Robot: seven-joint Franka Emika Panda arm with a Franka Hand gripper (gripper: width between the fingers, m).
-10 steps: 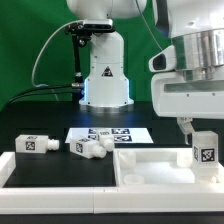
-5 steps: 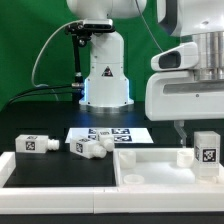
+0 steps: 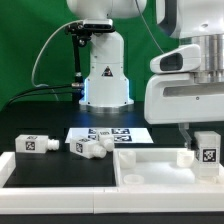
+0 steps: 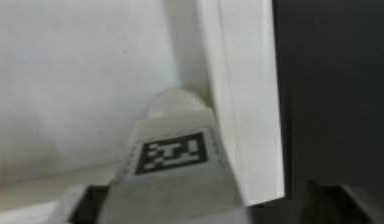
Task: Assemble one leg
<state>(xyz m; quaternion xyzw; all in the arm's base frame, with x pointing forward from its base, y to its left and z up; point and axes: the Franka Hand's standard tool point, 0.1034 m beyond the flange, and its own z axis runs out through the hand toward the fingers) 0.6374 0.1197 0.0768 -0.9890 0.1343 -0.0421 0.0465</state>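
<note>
The small white plastic block-shaped leg (image 3: 207,152), with a black-and-white square tag on its side, stands upright at the exterior view's right. It is at the far right end of the large flat white square panel with a raised rim (image 3: 150,172). The white robot hand hangs directly above it, and one dark finger (image 3: 185,131) reaches down just beside the leg on the exterior view's left. In the wrist view the same leg (image 4: 175,150) fills the lower middle of the picture with its tag facing the camera. Its rounded end lies close against the panel's raised rim (image 4: 242,80), and the black tabletop (image 4: 340,80) shows on the other side of that rim. The claw (image 4: 210,203) straddles the leg, its fingers showing only as dark blurred shapes on either side. The one on the wrist view's right stands clear of the leg, but I cannot tell whether the other touches the leg or stands clear of it too. The leg rests on the panel. Well apart, towards the exterior view's left, another tagged white block (image 3: 33,143) lies on the tabletop. A small cluster of white pegs (image 3: 90,148) lies tipped over near it. Just behind them the marker board (image 3: 108,133) lies flat in front of the white robot base (image 3: 105,75).
</note>
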